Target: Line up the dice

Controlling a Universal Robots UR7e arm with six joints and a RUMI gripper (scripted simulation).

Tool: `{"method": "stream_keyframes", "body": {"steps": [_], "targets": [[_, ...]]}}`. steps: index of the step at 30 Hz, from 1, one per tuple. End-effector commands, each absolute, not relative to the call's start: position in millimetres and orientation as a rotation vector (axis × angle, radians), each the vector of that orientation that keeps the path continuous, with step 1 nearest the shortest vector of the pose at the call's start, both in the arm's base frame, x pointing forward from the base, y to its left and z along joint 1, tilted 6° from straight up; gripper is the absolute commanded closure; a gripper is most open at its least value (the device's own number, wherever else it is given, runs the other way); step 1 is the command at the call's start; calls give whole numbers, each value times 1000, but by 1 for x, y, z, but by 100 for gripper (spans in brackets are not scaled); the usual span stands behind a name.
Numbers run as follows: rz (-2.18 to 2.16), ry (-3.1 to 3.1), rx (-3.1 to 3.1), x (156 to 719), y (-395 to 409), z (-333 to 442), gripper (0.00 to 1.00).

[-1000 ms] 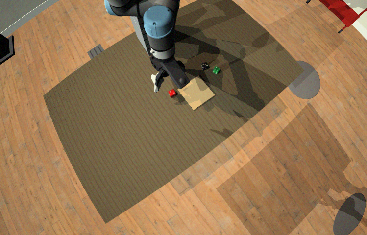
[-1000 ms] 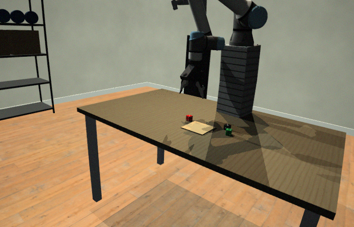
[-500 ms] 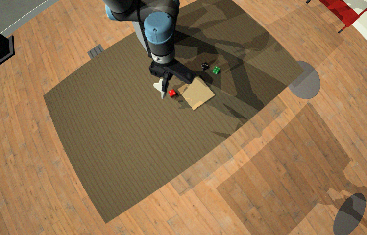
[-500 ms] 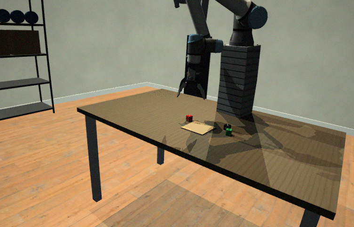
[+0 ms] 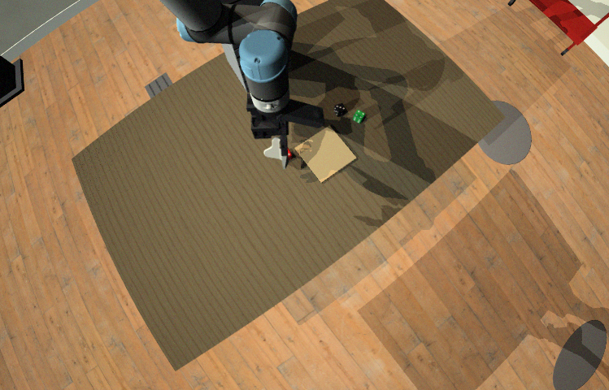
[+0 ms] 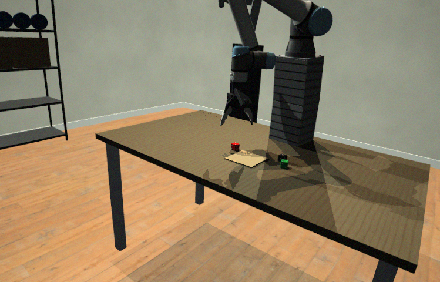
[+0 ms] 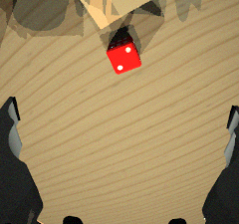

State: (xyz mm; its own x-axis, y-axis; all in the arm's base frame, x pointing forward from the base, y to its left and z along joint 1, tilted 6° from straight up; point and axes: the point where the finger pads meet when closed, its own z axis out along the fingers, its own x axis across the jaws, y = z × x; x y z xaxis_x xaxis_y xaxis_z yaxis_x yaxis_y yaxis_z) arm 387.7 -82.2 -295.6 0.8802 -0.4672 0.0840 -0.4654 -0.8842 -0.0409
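Note:
A red die [image 5: 290, 154] [image 6: 234, 146] [image 7: 123, 59] with two pips on top sits flat on the table, just beside the left corner of the tan mat [image 5: 334, 159] [image 6: 247, 159] [image 7: 115, 2]. A black die [image 5: 340, 110] [image 6: 281, 157] and a green die [image 5: 358, 116] [image 6: 284, 163] stand close together on the table beyond the mat's other side, off the mat. My gripper [image 5: 280, 155] [image 6: 236, 121] [image 7: 124, 103] is open and empty. It hangs well above the table, pointing down, roughly over the red die.
The dark wooden table [image 5: 191, 231] [image 6: 180, 146] carries everything. The robot's grey ribbed pedestal [image 6: 295, 101] stands at the table's far side, close behind the black and green dice. A black shelf rack [image 6: 16, 101] stands far off to the left.

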Motion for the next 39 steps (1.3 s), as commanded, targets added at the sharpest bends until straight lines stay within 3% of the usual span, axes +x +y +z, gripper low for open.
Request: {"method": "stream_keyframes", "body": {"steps": [1,24,25,39], "targets": [[-149,545,-3072,388,-83,-300,0],[-152,87,-3133,387,-85,-309,0],[-152,87,-3133,387,-85,-309,72],[-152,87,-3133,387,-85,-309,72]]}}
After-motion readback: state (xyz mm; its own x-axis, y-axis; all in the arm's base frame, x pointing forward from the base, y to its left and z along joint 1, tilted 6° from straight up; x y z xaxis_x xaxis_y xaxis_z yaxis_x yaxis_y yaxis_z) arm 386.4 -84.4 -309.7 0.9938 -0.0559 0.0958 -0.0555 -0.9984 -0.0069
